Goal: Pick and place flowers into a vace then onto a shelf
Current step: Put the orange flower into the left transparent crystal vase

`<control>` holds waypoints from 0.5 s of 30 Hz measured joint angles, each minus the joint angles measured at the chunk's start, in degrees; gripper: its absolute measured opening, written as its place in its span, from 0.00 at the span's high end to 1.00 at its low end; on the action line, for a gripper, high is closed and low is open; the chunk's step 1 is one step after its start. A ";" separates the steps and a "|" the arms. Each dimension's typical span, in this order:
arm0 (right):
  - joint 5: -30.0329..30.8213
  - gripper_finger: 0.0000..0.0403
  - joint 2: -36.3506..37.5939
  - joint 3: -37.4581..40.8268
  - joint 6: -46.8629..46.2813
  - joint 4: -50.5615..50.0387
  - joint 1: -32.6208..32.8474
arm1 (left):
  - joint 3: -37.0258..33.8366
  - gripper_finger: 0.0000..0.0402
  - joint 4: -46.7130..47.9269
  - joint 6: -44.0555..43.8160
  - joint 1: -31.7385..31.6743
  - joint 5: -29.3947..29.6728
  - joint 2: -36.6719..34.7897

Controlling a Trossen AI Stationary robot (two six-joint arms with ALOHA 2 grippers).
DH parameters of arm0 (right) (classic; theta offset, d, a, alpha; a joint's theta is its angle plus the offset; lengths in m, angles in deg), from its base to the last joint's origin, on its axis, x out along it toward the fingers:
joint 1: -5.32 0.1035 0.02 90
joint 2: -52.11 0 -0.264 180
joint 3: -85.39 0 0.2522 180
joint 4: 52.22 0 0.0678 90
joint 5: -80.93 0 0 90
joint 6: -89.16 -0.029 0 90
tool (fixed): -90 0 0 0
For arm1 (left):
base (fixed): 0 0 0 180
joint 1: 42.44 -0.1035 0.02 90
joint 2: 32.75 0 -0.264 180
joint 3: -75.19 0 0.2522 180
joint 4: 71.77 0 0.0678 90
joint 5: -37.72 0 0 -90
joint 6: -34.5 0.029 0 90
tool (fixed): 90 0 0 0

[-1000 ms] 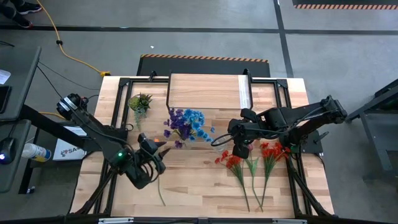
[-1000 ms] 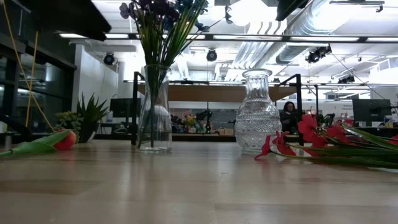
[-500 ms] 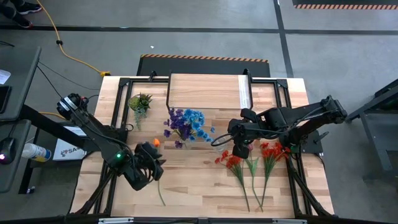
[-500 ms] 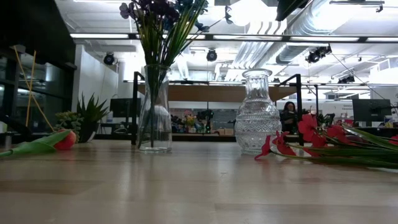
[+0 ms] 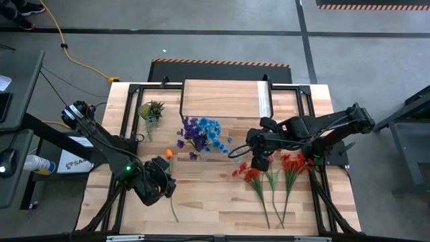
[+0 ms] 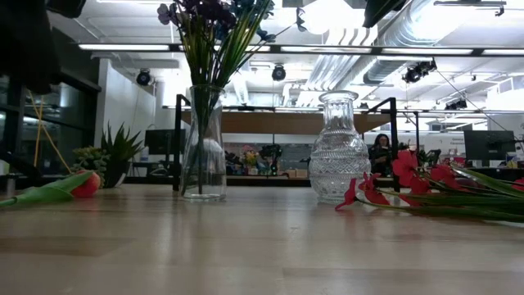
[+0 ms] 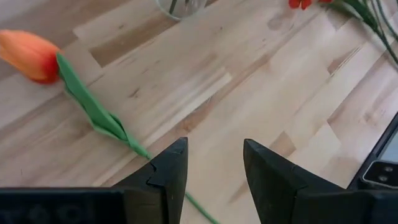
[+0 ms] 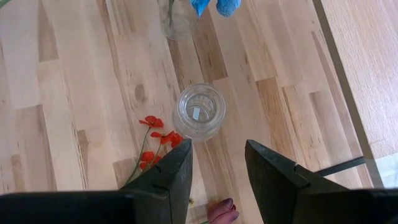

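Stem of the orange flower point(image 7: 93, 112) (partly) hides behind left gripper point(image 7: 214, 163) fingers.

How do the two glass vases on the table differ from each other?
The smooth, slim clear glass vase holds blue and purple flowers; the round-bellied, patterned clear glass vase is empty. The right gripper hangs with open jaws over the patterned vase, while no gripper is above the smooth vase. Both stand upright on the light wooden table and are transparent.
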 joint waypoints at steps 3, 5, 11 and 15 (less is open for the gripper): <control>0.00 0.65 0.00 0.00 0.02 0.00 0.00 | 0.00 0.53 -0.02 -0.35 0.00 -1.02 0.00; 0.01 0.65 0.00 0.00 0.04 0.01 0.00 | -0.02 0.53 0.00 -1.11 0.00 -1.82 0.02; 0.00 0.65 0.00 0.00 0.22 0.01 0.01 | -0.02 0.53 -0.04 -2.75 0.00 -4.02 0.02; -0.23 0.65 0.00 0.00 -0.20 0.02 0.01 | -0.02 0.53 -0.04 -3.03 0.00 -4.27 0.02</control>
